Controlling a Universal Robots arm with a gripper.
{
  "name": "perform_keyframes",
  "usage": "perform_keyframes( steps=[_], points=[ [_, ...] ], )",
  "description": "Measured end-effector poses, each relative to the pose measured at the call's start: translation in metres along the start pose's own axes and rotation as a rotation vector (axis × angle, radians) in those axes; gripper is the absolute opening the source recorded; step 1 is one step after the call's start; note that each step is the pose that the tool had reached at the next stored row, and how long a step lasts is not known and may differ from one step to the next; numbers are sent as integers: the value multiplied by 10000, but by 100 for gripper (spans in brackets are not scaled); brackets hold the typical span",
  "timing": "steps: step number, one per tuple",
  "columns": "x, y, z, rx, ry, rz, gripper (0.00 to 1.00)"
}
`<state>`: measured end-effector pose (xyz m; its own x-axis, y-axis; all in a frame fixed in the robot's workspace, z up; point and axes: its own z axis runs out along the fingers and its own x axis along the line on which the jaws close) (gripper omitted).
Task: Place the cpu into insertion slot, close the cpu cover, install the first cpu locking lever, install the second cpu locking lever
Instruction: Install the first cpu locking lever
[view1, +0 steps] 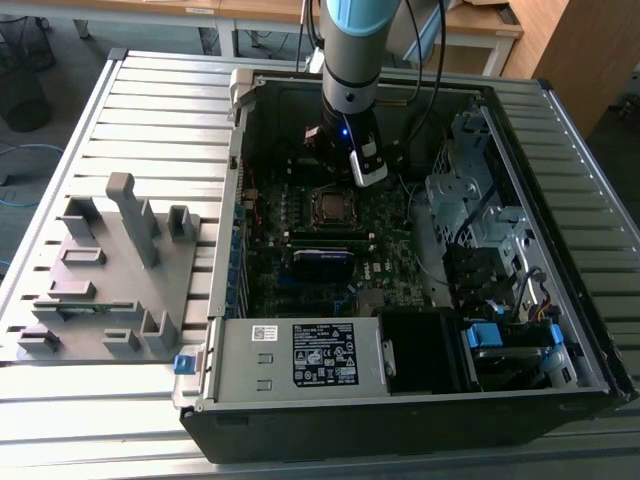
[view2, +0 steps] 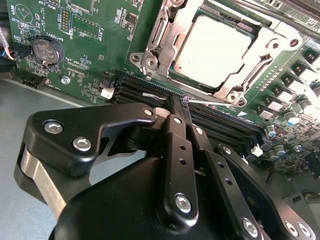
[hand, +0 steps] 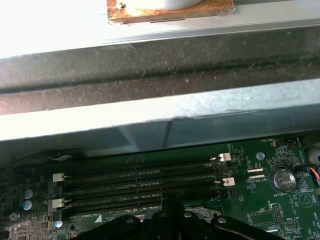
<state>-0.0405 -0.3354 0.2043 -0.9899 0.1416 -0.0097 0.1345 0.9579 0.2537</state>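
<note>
Shut and empty, the gripper is poised just beside the cpu cover, which lies closed over the seated cpu; the thin locking lever is best pressed down steadily.

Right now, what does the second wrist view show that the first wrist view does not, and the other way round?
The second wrist view adds the cpu, with the silver cpu cover lying flat around it. The first wrist view adds the grey case wall rising behind the board. Both share the long black memory slots, the round coin battery and the black gripper, its tips closed together near the slots.
</note>
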Motion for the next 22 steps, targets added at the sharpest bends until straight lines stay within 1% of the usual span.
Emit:
perform_keyframes(
  steps=[7,11,19,22],
  points=[
    [0,-1,6,-3,-2,0,10],
    [0,-5,21,-10,-32,-8,10],
    [-8,-5,28,-12,-37,-9,10],
    [-13,-7,34,-15,-64,-17,10]
  ],
)
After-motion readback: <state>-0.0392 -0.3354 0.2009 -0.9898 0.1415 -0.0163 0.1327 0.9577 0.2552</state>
